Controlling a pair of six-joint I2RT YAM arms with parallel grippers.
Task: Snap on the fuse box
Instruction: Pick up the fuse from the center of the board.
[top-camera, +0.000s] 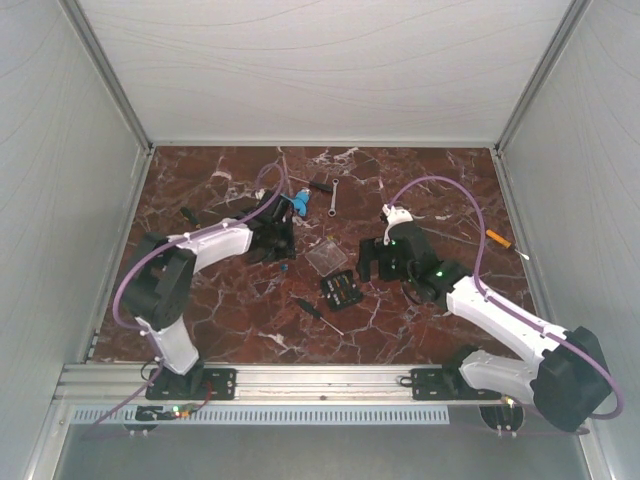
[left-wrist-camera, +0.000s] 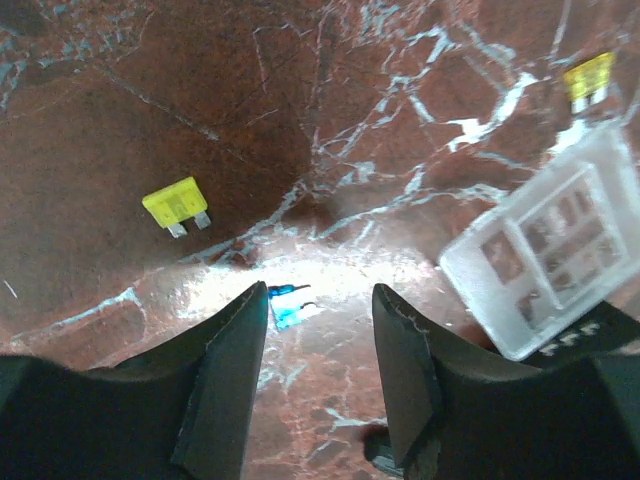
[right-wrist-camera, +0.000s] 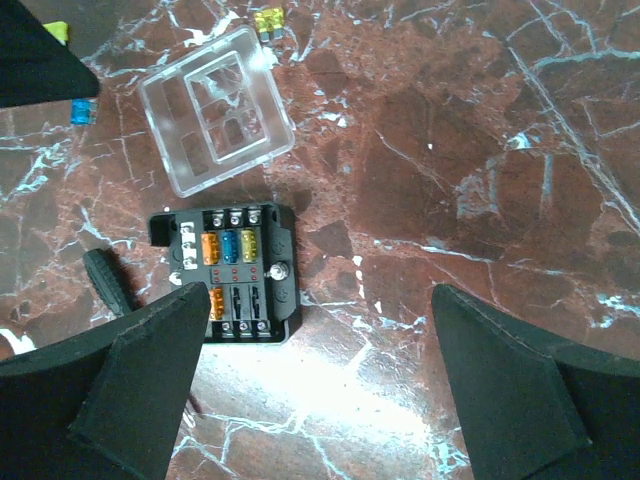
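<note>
The black fuse box (right-wrist-camera: 228, 272) lies flat on the marble with orange, blue and yellow fuses in its slots; from above the fuse box (top-camera: 341, 290) sits mid-table. Its clear square lid (right-wrist-camera: 215, 108) lies apart, just beyond it, with the same lid (left-wrist-camera: 560, 245) at the right of the left wrist view. My right gripper (right-wrist-camera: 320, 295) hangs wide open above the table right of the box, holding nothing. My left gripper (left-wrist-camera: 320, 310) is open and empty over a loose blue fuse (left-wrist-camera: 290, 305).
Loose yellow fuses (left-wrist-camera: 177, 205) (right-wrist-camera: 269, 20) lie on the marble. A black-handled screwdriver (top-camera: 312, 310) lies left of the box. A blue plastic piece (top-camera: 298, 204), a small wrench (top-camera: 333, 197) and an orange item (top-camera: 498, 238) lie farther back.
</note>
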